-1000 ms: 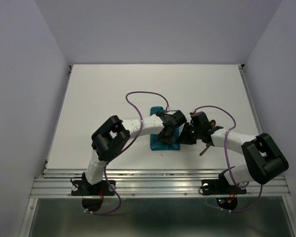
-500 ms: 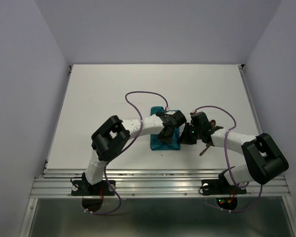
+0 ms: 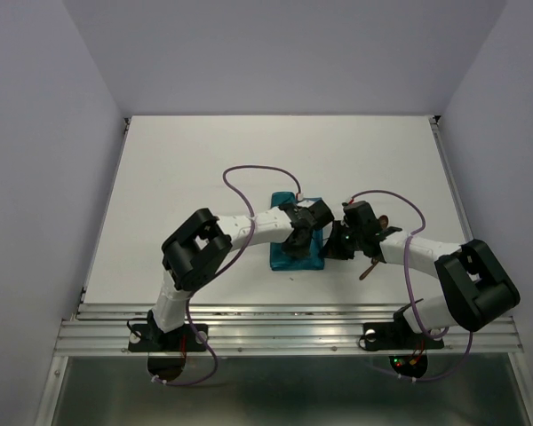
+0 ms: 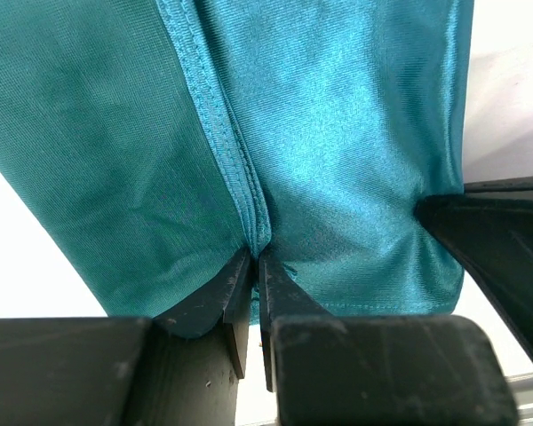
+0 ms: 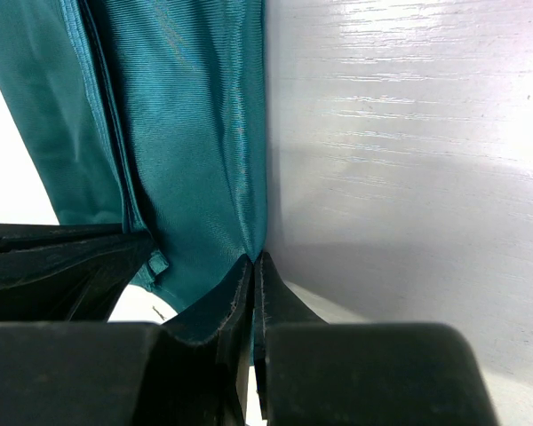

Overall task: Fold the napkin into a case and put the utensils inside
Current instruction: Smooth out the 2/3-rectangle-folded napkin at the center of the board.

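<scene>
While the utensils (image 3: 369,266) lie on the table (image 3: 186,177) partly under the right arm, just beside the cloth and not in it, both grippers work the near end of the napkin (image 3: 304,261), which lies mid-table as a narrow folded strip. The left gripper (image 4: 256,259) has its jaws clamped tight on the stitched hem (image 4: 224,133), and the right gripper (image 5: 253,259) pinches the strip's right edge where it meets the tabletop. To close the fold well, I judge both pinches should travel together, low and even, so the layers beyond lie stacked and flat.
</scene>
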{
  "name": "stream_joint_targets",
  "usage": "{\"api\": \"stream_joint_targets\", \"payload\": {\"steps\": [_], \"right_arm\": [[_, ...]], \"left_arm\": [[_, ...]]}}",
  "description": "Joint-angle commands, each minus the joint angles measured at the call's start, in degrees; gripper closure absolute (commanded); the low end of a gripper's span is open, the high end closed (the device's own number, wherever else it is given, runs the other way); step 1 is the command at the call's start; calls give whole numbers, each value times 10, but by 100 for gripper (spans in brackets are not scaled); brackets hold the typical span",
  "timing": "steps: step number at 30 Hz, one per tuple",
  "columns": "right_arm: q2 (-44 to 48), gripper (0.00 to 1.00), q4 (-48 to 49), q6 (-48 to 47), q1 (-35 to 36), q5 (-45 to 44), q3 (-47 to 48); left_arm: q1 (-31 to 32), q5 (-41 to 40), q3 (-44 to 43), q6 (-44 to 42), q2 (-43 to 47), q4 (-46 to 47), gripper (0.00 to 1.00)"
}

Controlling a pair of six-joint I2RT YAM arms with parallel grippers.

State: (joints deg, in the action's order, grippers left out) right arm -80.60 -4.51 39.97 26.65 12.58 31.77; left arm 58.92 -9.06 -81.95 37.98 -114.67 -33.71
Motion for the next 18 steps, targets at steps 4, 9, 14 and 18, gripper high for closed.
{"api": "stream_joint_targets", "payload": {"steps": [4,9,14,18], "right_arm": [[7,95,-11,-2,1,-19,12],[5,95,-11,-3,1,-18,12],[4,95,-11,-4,1,-19,12],[2,95,-10,-5,1,-17,12]], "left_arm": [[4,-6,37,-4,29,-28,82],[4,-5,42,1,35,-27,82],[4,-18,42,6,46,-33,82],[4,-34,29,13,49,-46,82]]}}
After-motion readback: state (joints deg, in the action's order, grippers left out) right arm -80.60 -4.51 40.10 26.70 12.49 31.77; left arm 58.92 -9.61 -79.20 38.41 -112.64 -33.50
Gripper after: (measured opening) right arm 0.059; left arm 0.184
